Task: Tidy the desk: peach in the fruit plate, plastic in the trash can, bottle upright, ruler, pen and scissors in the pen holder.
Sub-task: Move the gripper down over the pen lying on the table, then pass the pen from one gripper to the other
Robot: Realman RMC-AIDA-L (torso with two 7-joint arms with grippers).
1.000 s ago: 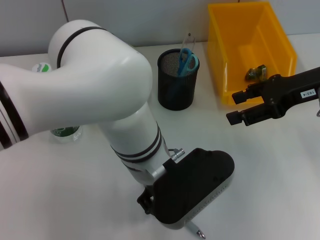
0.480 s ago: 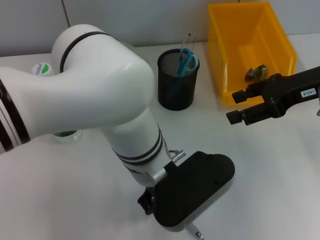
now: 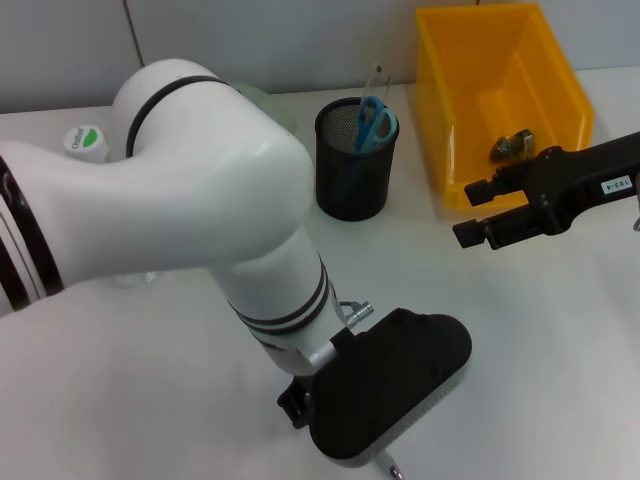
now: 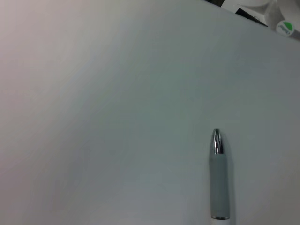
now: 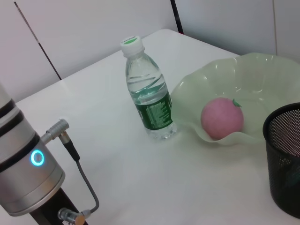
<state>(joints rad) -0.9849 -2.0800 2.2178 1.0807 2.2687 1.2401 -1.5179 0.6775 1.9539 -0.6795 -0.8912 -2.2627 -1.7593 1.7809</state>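
Left gripper (image 3: 346, 402) directly over the pen (image 4: 218, 176)
Pen's tip points to 5 o'clock; left grip state hidden; right gripper (image 3: 478, 212) far, jaws parted

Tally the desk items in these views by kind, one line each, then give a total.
Pen: 1
Scissors: 1
Pen holder: 1
Bottle: 1
Peach: 1
Fruit plate: 1
Yellow bin: 1
Plastic scrap in the bin: 1
Total: 8
The ruler cannot be made out clearly, so it is not counted.
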